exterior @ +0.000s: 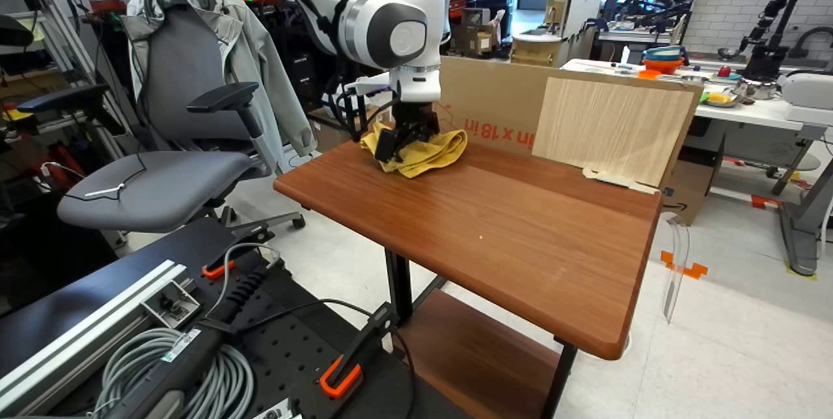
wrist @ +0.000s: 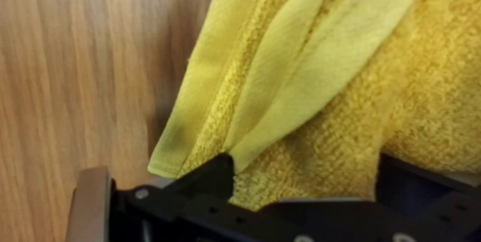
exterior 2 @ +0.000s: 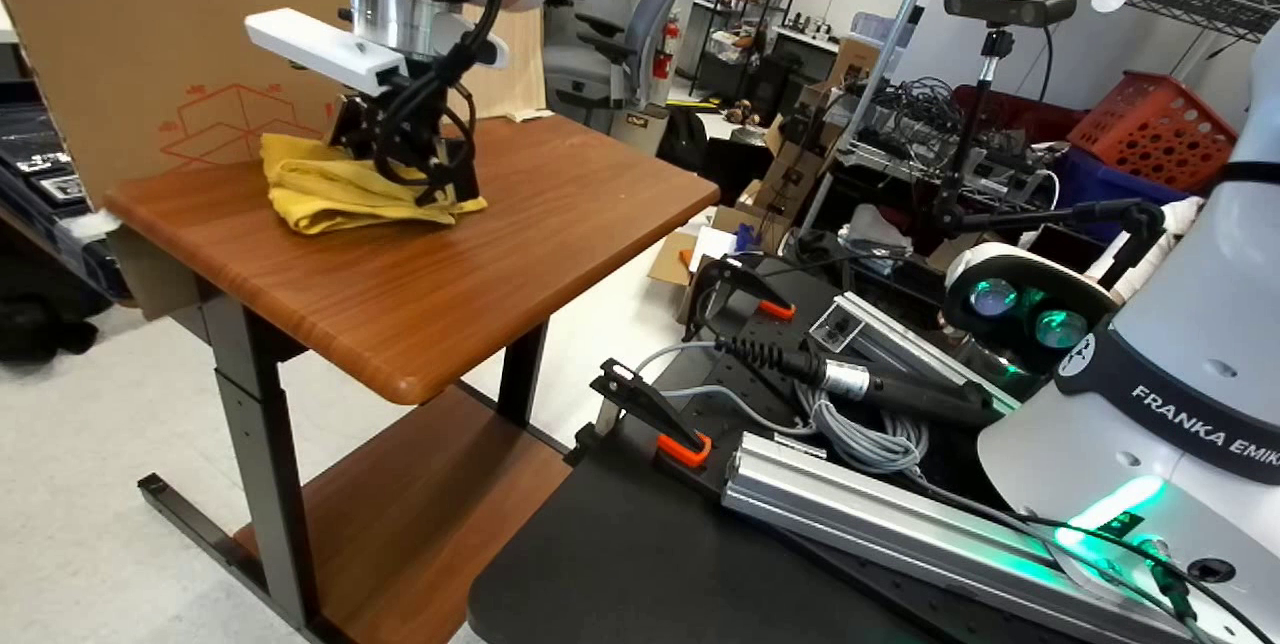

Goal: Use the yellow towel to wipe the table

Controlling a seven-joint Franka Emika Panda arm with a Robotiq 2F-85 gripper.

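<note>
Black and close, the gripper (wrist: 305,163) spans the bottom of the wrist view. Its fingers (wrist: 208,178) stand well apart, and the towel (wrist: 312,80) fills the gap between them, seemingly touching both; whether they clamp it or merely straddle it, I cannot tell. Yellow, with looped pile, smooth paler bands and several folds, it covers the upper centre and right of the frame; a dark patch sits low on its leftmost band. At the left shows the wood grain of the table (wrist: 75,65).

In an exterior view, a grey coil of cable (exterior: 228,383) lies nearest, at the lower left, a black handle (exterior: 172,373) across it; the handle's white label (exterior: 183,345) is too small to read. Towards the upper centre the gripper points down into the towel, crumpled on the upper left end of the table. Behind stands cardboard (exterior: 494,90), printed upside down in red: "in x 18in". At the right, a box (exterior: 693,188) bears a curved black arrow.

In an exterior view, the white robot base (exterior 2: 1120,464) is nearest, at the right edge, its dark band reading "FRANKA EMIKA", the last letter cut by the frame. At the upper left the gripper reaches down to the towel, layered near the cardboard; black cables (exterior 2: 460,54) hide much of the jaws.
</note>
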